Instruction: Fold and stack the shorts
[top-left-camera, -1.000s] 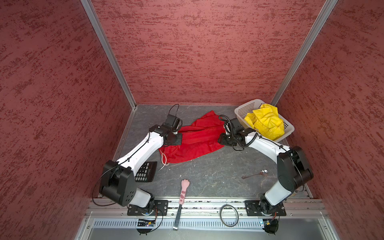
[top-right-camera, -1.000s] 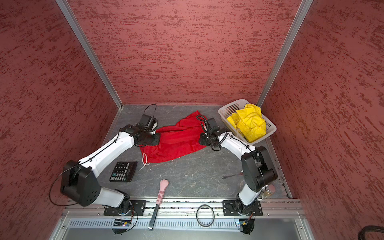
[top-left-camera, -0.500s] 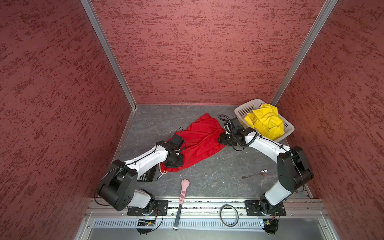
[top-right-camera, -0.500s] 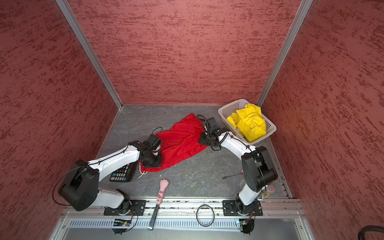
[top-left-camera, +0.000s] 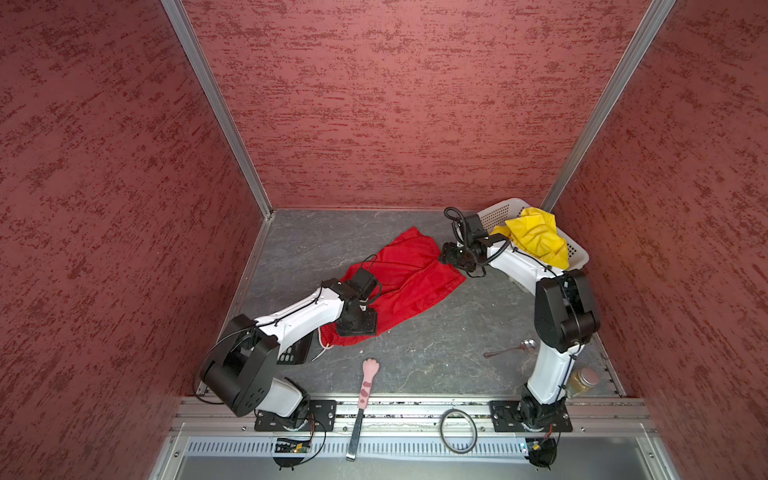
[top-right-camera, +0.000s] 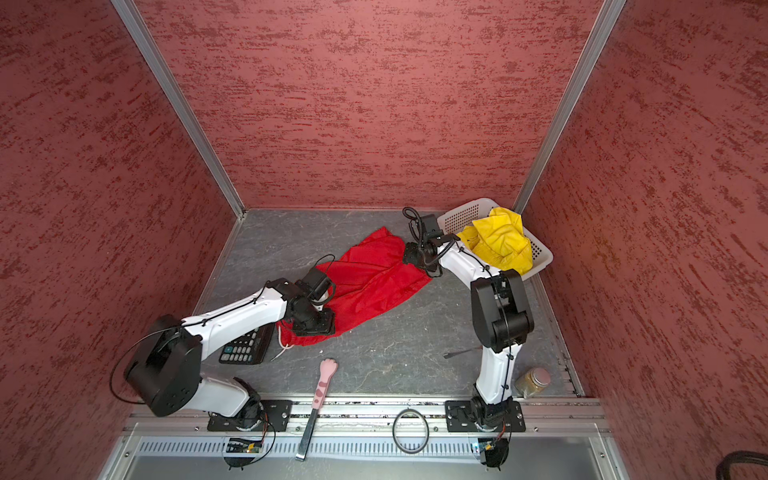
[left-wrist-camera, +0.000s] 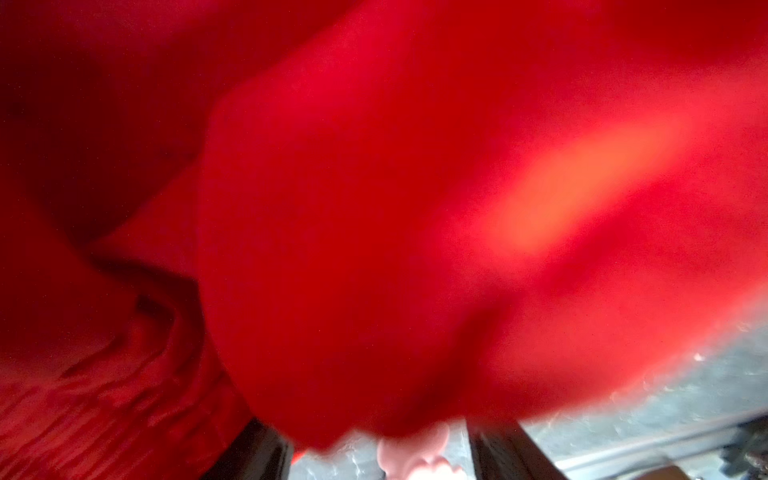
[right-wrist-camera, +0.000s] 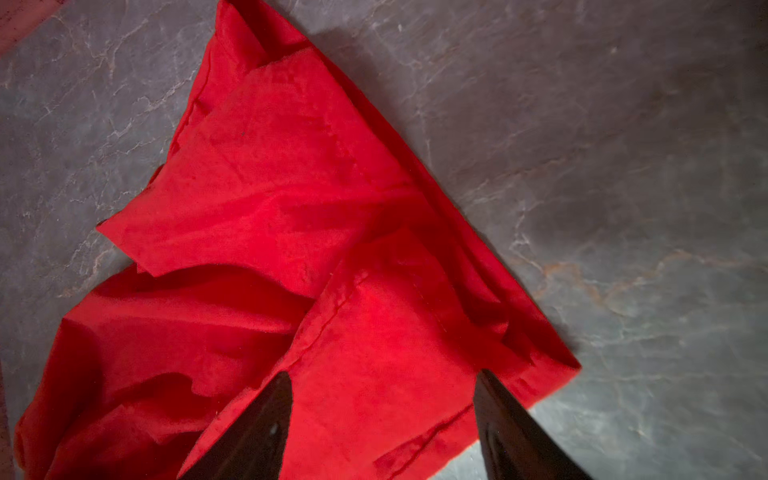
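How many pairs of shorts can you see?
2. The red shorts lie on the table between the arms; the yellow shorts sit bunched in the white basket, which might hide more.

Robot lab booth; red panel walls (top-left-camera: 386, 104)

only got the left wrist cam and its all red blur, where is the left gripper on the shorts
Observer: The left gripper is over the near end of the red shorts, beside the white drawstring.
Operator: is the right one on them too
Observer: Yes. The right gripper is at the opposite end, jaws open, still above the cloth.
Operator: and the yellow pair
Observer: The yellow shorts are heaped unfolded in the basket at the back right.
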